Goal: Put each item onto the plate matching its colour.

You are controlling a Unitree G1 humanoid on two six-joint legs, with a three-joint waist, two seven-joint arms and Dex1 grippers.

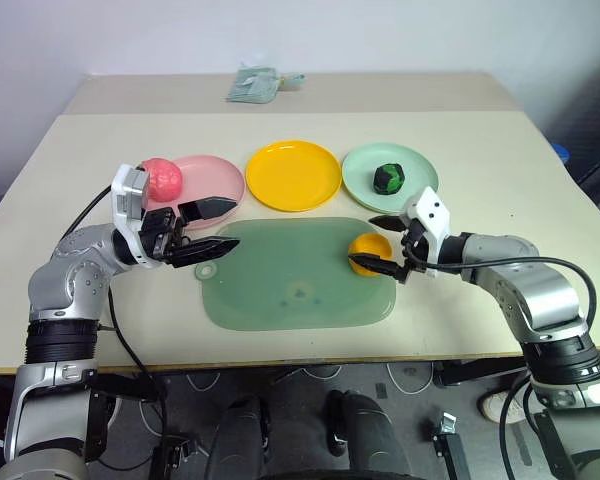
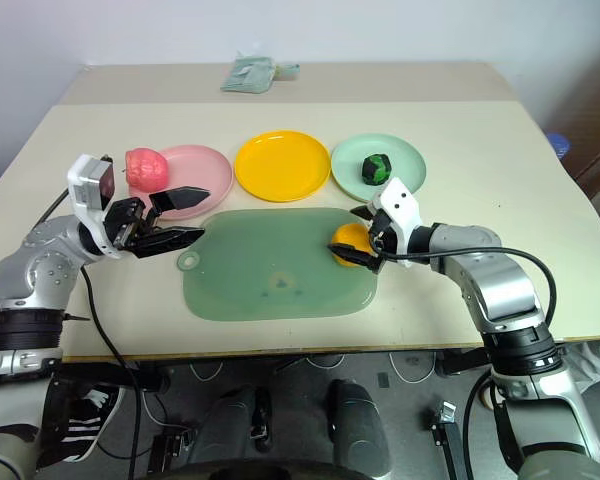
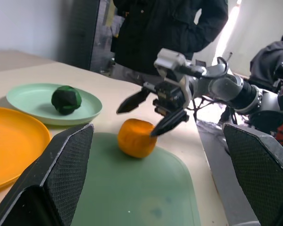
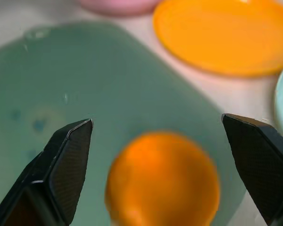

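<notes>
A yellow-orange lump (image 1: 369, 249) lies on the right part of the translucent green mat (image 1: 280, 285). My right gripper (image 1: 363, 240) stands open, one finger on each side of the lump and apart from it; in the right wrist view the lump (image 4: 162, 181) lies low between the fingers (image 4: 61, 165). The pink-red apple (image 1: 162, 178) sits at the left edge of the pink plate (image 1: 218, 180). The dark green ball (image 1: 387, 178) rests on the mint plate (image 1: 420, 168). The yellow plate (image 1: 293, 175) holds nothing. My left gripper (image 1: 220, 228) is open and empty, just in front of the pink plate.
A crumpled pale green bag (image 1: 252, 83) lies at the table's far edge. In the left wrist view a person in dark clothes (image 3: 170, 28) stands beyond the table and another person (image 3: 273, 52) sits further off. The table's front edge runs just behind both arms.
</notes>
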